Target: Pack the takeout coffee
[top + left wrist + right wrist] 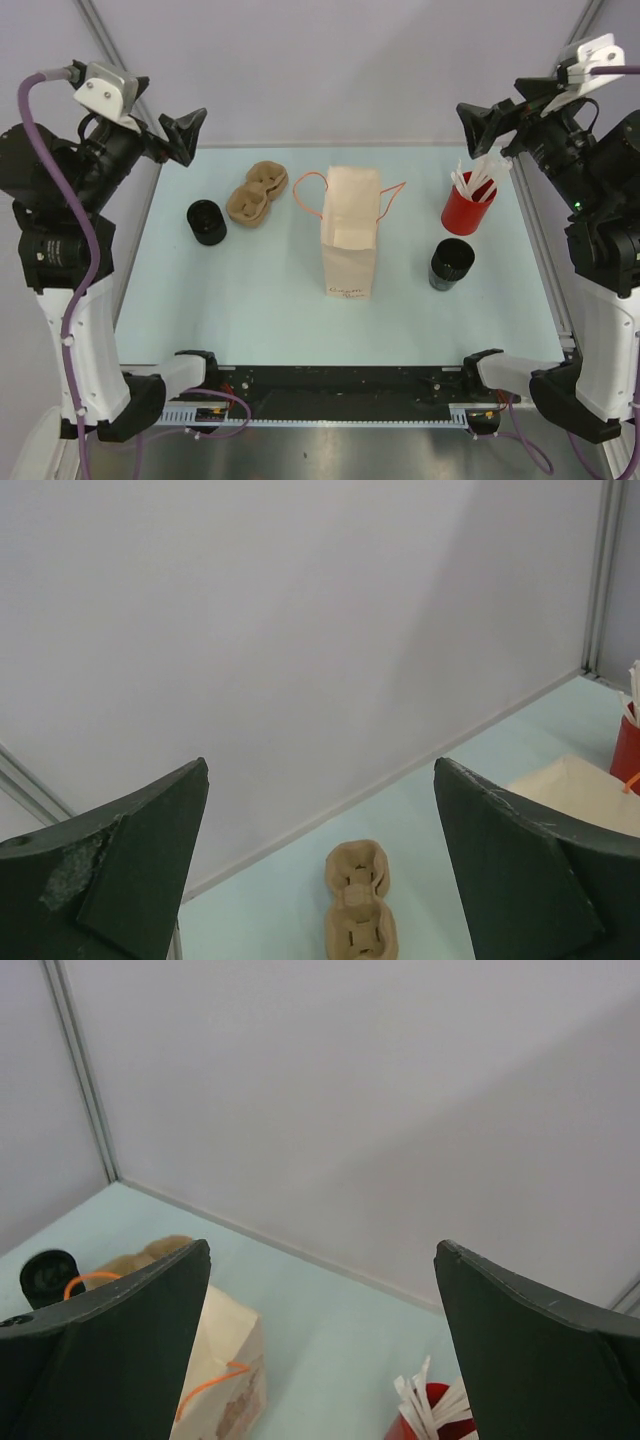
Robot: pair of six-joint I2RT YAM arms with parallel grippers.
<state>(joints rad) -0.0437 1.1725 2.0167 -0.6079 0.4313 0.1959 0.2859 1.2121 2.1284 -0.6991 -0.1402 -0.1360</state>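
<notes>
Paper bag (pixel 350 245): upright, centre; we judge careless drop-in topples it. Left gripper (pixel 185 135), right gripper (pixel 482 128): raised, spread wide, empty. Takeout coffee (pixel 206 221): left of bag, just beside cup carrier (pixel 256 195). Taller black cup (pixel 451 264), right: we risk grabbing wrong one.

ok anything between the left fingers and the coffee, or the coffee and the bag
Nothing visible stands between the left fingers and the takeout coffee. The brown cup carrier lies partly across the table-level line from the coffee to the paper bag; lifting over it should clear.
</notes>
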